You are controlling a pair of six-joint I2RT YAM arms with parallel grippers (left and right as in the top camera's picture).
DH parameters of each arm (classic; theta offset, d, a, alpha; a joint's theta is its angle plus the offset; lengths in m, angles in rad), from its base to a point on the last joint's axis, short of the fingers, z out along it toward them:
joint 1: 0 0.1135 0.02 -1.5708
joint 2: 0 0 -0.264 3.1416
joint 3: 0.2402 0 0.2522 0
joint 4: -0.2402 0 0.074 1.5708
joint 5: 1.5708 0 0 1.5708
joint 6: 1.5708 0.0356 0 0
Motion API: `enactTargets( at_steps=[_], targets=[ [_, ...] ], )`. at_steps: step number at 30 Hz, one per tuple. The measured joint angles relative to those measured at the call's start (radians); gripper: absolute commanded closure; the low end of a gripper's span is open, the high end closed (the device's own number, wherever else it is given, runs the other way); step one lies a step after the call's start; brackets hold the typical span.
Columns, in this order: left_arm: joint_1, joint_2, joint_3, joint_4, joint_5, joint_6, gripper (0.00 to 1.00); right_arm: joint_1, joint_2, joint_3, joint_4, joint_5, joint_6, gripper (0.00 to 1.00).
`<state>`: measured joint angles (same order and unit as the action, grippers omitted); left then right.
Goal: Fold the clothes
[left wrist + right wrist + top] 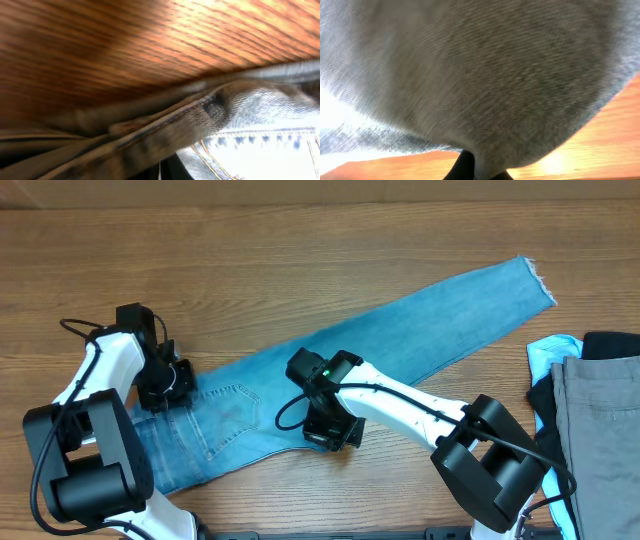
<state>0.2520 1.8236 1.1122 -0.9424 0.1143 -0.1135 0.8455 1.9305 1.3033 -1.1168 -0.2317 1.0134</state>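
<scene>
left end effector (166, 384) and right end effector (331, 431) each pinch the faded, frayed-hem jeans (440, 320).

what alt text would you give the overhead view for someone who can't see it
A pair of light blue jeans lies diagonally across a wooden table, waist at lower left, frayed hem at upper right. The left gripper pinches the waistband and the right gripper the lower edge near mid-length. Grey trousers and a pale-blue cloth sit at the right edge.
</scene>
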Motion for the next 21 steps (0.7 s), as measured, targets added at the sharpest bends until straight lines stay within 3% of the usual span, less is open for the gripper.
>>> enactTargets(
  at_steps=[1,4,6,8,12,16,21],
  targets=[
    [0.007,0.000,0.000,0.001,-0.002,-0.004,0.96,0.000,0.000,0.000,-0.014,0.018,0.003,0.79],
    [0.031,0.000,0.000,0.014,-0.031,-0.012,0.96,-0.013,0.000,-0.002,-0.089,0.085,0.013,0.75],
    [0.036,0.000,0.000,0.014,-0.045,-0.015,0.96,-0.039,0.000,-0.002,-0.135,0.119,0.008,0.85],
    [0.037,0.000,0.002,0.008,-0.052,-0.015,0.96,-0.086,-0.002,-0.003,-0.168,0.140,-0.018,0.87],
    [0.039,0.000,0.050,-0.063,-0.051,-0.011,0.89,-0.137,-0.080,-0.009,-0.056,0.104,-0.173,0.89],
    [0.038,0.001,0.203,-0.192,0.053,0.034,0.81,-0.136,-0.233,-0.010,0.085,0.035,-0.263,0.92],
    [-0.019,-0.040,0.251,-0.243,0.248,0.073,0.88,-0.136,-0.218,-0.017,0.206,-0.002,-0.268,0.93]
  ],
)
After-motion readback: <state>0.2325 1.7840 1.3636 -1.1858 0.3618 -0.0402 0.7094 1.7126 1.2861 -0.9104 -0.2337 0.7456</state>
